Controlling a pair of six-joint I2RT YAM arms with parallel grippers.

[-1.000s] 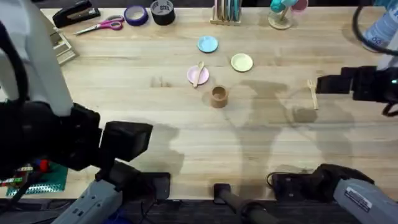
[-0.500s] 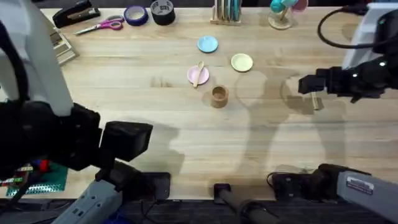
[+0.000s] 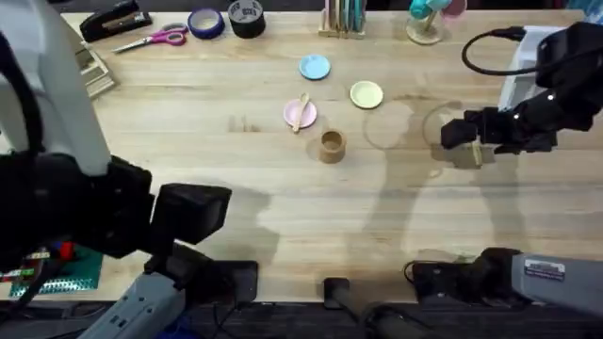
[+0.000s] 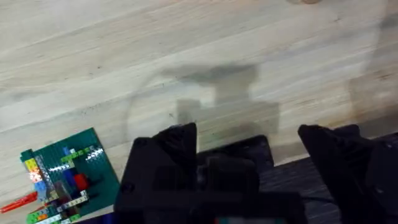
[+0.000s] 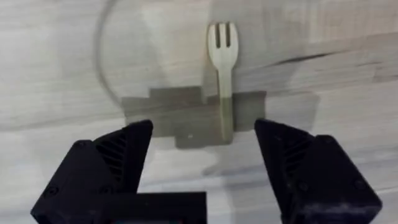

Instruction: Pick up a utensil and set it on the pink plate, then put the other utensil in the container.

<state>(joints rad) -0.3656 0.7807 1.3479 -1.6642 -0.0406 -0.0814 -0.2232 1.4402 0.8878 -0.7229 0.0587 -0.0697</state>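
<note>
overhead, the spoon lies on the pink plate just left of centre in the upper half of the frame, its handle running up past the plate's top edge. the brown cup stands upright just below and right of that plate, apart from it. a blue plate sits above and a yellow plate to the upper right, each apart from the others.

the fork lies flat on the bare table at the right of the overhead frame, largely covered there by the right gripper. in the right wrist view the fork shows plainly, tines pointing away from the fingers and the handle running back toward the gap between them. the right gripper hangs over the handle end with its black fingers spread wide, holding nothing, and neither finger touches the fork.

the left gripper sits at the lower left of the table, its fingers apart with nothing between them, over bare wood. a green brick build lies just beside it at the table's near edge.

along the top edge of the overhead frame lie a stapler, pink-handled scissors and two tape rolls.
</note>
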